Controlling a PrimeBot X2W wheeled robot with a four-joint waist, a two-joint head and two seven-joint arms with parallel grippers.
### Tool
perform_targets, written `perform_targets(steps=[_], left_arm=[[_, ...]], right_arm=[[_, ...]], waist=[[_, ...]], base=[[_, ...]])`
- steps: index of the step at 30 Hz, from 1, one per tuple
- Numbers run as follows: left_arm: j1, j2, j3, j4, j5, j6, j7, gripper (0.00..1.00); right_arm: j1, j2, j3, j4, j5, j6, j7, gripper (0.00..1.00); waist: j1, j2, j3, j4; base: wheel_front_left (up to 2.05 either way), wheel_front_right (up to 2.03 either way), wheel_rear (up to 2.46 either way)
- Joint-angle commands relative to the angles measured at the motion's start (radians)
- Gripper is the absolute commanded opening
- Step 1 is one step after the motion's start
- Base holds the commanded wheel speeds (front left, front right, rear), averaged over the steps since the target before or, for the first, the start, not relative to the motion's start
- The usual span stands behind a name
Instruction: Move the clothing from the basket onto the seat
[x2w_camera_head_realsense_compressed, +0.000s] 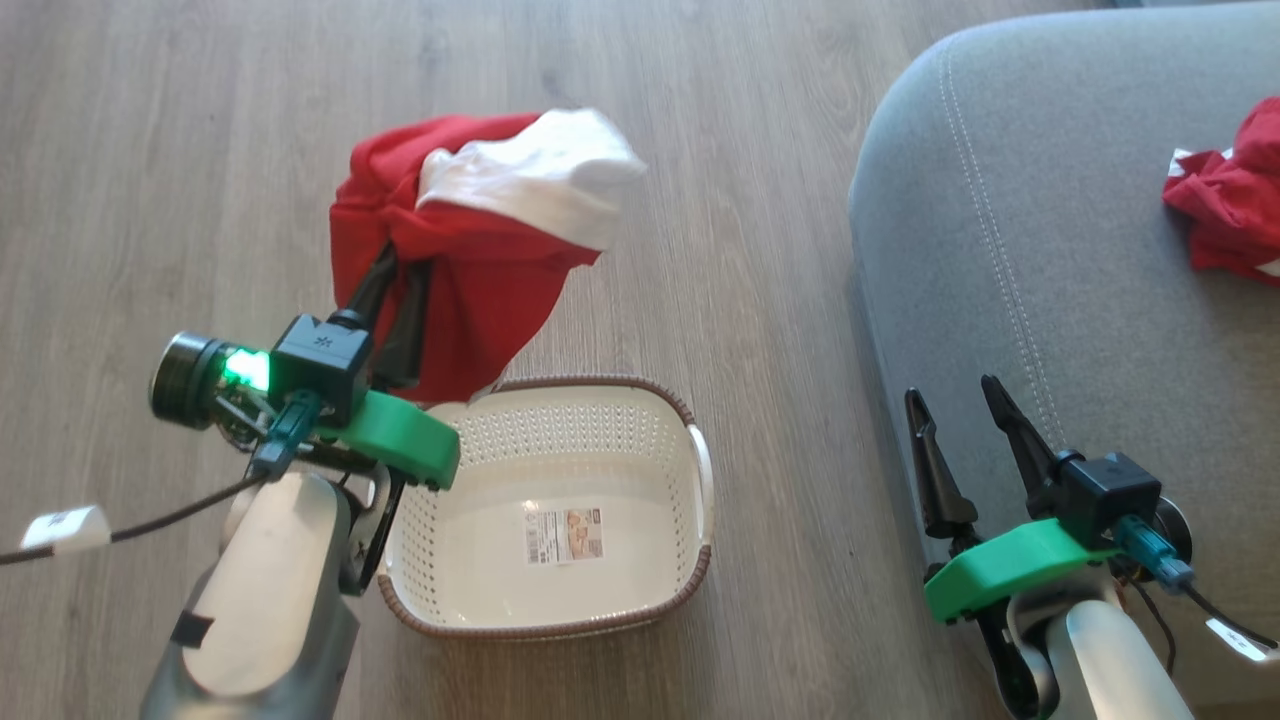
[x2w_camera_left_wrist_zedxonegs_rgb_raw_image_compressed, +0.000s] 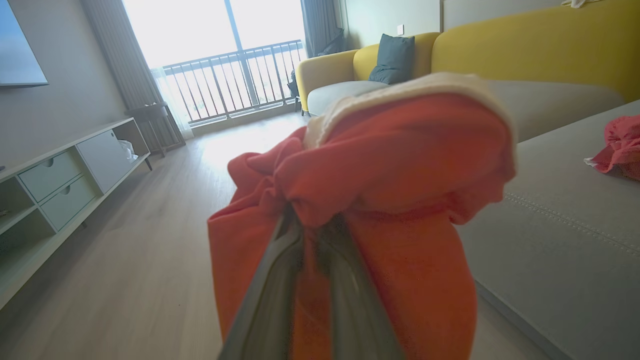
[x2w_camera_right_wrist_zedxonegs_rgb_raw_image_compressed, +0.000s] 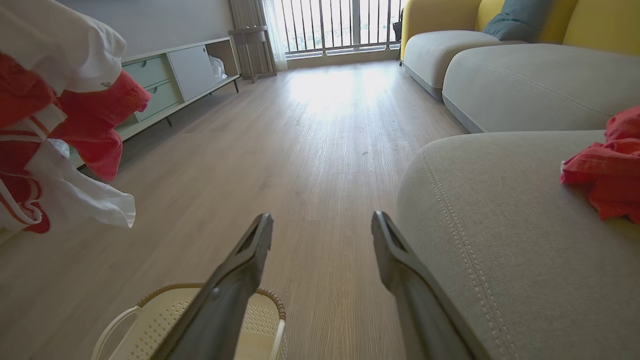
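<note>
Floor, head view: pale wood boards (x2w_camera_head_realsense_compressed: 200, 150) run under all you see.
Basket, head view: the cream basket (x2w_camera_head_realsense_compressed: 690, 590) sits on the floor, near the grey seat (x2w_camera_head_realsense_compressed: 1050, 250). You can look right down to the sticker (x2w_camera_head_realsense_compressed: 563, 535) on its bottom.
Left claw, head view: your left claw (x2w_camera_head_realsense_compressed: 395, 275) is up by the basket's far left corner. Its tips are tucked into the held garment (x2w_camera_head_realsense_compressed: 480, 290), which is red with a white part on top.
Right claw, head view: your right claw (x2w_camera_head_realsense_compressed: 950, 390) is spread wide over the seat's near edge. It grips nothing.
Second garment, head view: the second garment (x2w_camera_head_realsense_compressed: 1225, 215), red too, lies bunched on the seat at the right edge.
Left claw, left wrist view: both dark fingers (x2w_camera_left_wrist_zedxonegs_rgb_raw_image_compressed: 270, 300) run up into the red cloth, close together, pinching a fold. The cloth bunches round them and hangs down past them.
Room, left wrist view: a yellow sofa (x2w_camera_left_wrist_zedxonegs_rgb_raw_image_compressed: 525, 45) stands behind, and a low cabinet (x2w_camera_left_wrist_zedxonegs_rgb_raw_image_compressed: 60, 170) is on the left.
Right claw, right wrist view: the two fingers stand well apart, with bare floor between them.
Clothing, right wrist view: the held garment hangs in the air at the left, higher than the basket. The second garment rests on the seat at the right.
</note>
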Motion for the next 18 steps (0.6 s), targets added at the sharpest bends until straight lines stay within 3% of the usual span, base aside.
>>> perform_targets(steps=[1, 18], left_arm=[[-0.025, 0.009, 0.049, -0.045, 0.008, -0.004, -0.013, 0.0], [0.064, -0.061, 0.004, -0.315, 0.044, -0.122, -0.013, 0.0]], right_arm=[[-0.011, -0.01, 0.025, -0.033, 0.002, 0.0, -0.002, 1.0], [0.016, -0.01, 0.013, -0.064, 0.0, 0.0, -0.002, 1.0]], waist=[[0.0001, -0.0001, -0.007, 0.004], [0.0001, -0.0001, -0.031, 0.022]], base=[[0.0, 0.0, 0.0], [0.0, 0.0, 0.0]])
